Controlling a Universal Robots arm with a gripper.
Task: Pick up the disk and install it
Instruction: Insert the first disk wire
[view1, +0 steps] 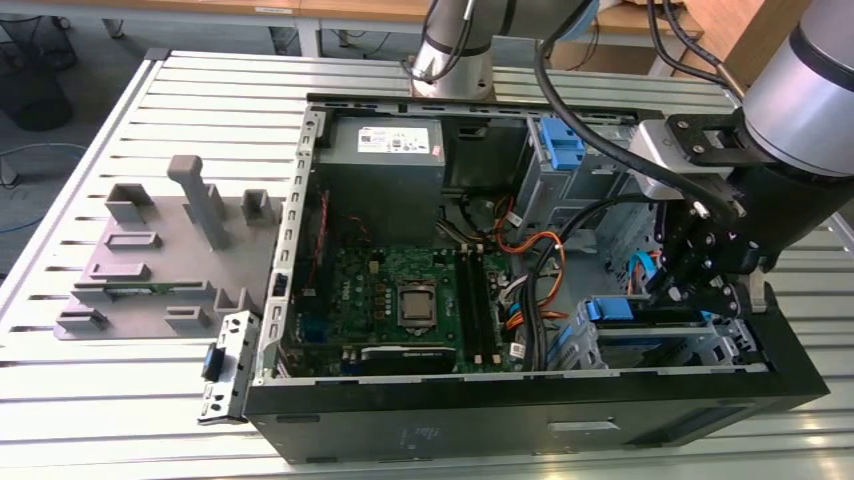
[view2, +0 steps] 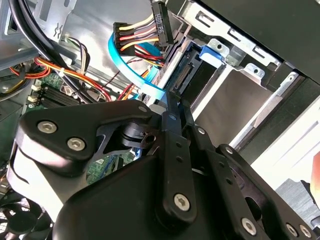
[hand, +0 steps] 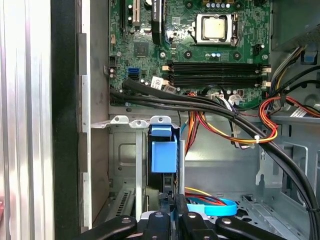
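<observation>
One disk (hand: 164, 155) in the cage (hand: 125, 150), one tool (hand: 173, 217) near.

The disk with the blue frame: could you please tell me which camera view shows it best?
The first wrist view: the disk stands on edge in its bay, facing the camera, beyond the gripper. The exterior view shows its blue frame from above, beside the arm. The second wrist view shows its connector end.

Slatted grey metal table (view1: 200, 100), wooden desktops (view1: 360, 8) behind it, grey floor (view1: 107, 45) beyond, bright even light.
</observation>
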